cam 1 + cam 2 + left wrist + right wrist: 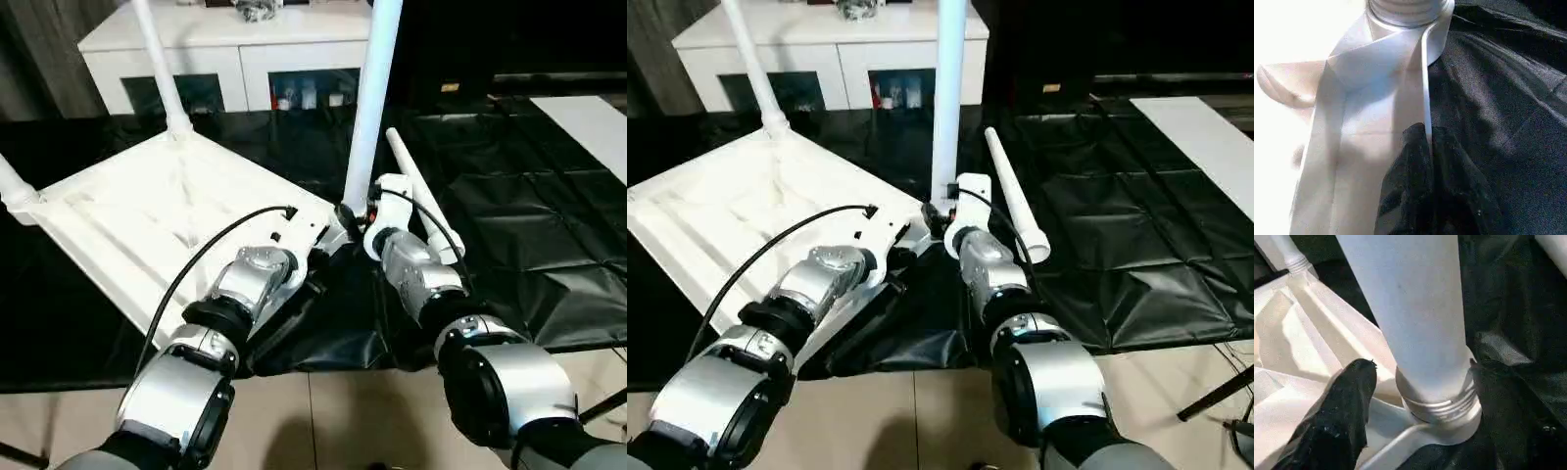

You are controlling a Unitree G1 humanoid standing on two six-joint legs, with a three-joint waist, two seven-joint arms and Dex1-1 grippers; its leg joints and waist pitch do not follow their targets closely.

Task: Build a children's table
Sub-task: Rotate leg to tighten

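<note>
The tabletop (167,211) lies upside down on black sheeting (529,225), ribbed underside up, tilted so its right corner sits between the two grippers. Three legs stand in its corner sockets: one at the far corner (162,73), one at the left corner (12,181), and one at the right corner (372,98), rising past the top of the head views. A fourth leg (1017,196) lies loose on the sheeting just right of the right corner, beside the right forearm.

The left gripper (318,245) reaches to the tabletop's near edge. In its wrist view one black finger (1415,186) presses against the thin white rim just below the socket; the fingers appear clamped on that rim, though the second one is hard to separate from the dark sheeting.

The right gripper (1415,396) is at the foot of the right-corner leg. In its wrist view a black finger (1344,406) stands on one side of the threaded collar and a darker one on the other side, so the fingers straddle the leg's base where it enters the socket; whether they actually squeeze it cannot be told.

Behind the sheeting stands a white cabinet (245,54) with dark glass doors, and a flat white board (1205,127) lies at the far right. No brand, label or writing can be read anywhere.
</note>
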